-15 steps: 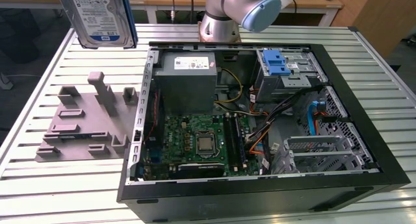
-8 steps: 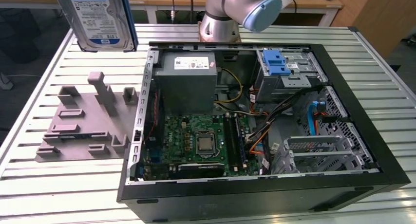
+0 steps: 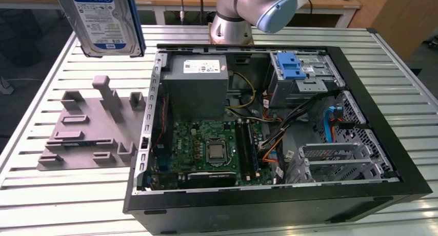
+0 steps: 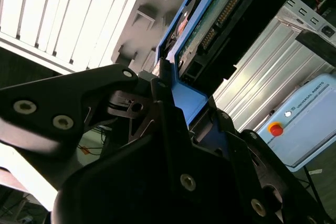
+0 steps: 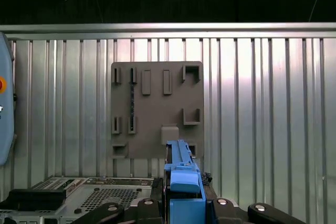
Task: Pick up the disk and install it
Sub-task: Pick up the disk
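**A:** How is the hand now?

**B:** The hand (image 5: 184,203) is pressed together on the disk (image 5: 181,163). In the second wrist view the black fingers (image 4: 164,98) pinch its blue frame (image 4: 191,100) from two sides, so the grip looks firm to me.

**A:** And where is the disk itself?

**B:** It is in the air and touches nothing except the hand. In the exterior view the disk (image 3: 106,20) hangs upright, with its long axis about vertical and its label turned to that camera. It is above the far corner of the tabletop (image 3: 61,195), on the exterior view's left.

**A:** What lies under it?

**B:** The grey plate (image 3: 85,131) with small brackets lies flat on the tabletop, well below the disk. It sits between the tabletop's edge and the computer case (image 3: 274,208).

**A:** Which relation matters for the installing?

**B:** The direction from the disk to the case. The case lies open just beside the plate. Its metal cage (image 3: 315,77) with the blue latch (image 3: 290,66) stands near the case's far wall. From the disk, this cage is lower and toward the exterior view's right, beyond the case's near side wall. I judge that the picking up is done and the installing is not, because the disk is wholly outside the case.
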Action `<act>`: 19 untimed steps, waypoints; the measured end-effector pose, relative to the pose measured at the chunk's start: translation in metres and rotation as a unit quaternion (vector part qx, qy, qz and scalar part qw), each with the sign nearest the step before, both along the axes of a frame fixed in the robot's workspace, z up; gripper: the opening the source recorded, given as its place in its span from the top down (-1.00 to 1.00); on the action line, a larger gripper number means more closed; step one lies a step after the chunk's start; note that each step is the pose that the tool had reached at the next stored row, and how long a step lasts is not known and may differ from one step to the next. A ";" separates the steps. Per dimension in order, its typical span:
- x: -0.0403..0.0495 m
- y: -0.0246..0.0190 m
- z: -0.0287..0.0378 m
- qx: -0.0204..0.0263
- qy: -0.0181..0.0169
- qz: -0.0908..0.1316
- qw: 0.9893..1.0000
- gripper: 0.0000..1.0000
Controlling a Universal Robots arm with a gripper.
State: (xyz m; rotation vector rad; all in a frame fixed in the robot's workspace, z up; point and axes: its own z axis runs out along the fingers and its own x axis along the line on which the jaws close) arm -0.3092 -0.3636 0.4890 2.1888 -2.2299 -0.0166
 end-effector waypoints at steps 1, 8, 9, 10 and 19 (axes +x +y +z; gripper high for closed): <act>0.0011 -0.0001 0.0000 0.000 0.000 0.000 1.000 0.27; 0.0095 -0.0002 0.0000 0.000 0.000 0.000 1.000 0.27; 0.0107 -0.0002 0.0000 0.000 0.000 0.000 1.000 0.27; 0.0119 -0.0002 0.0000 0.000 0.000 0.000 1.000 0.27; 0.0211 -0.0002 0.0000 0.000 0.000 0.000 1.000 0.27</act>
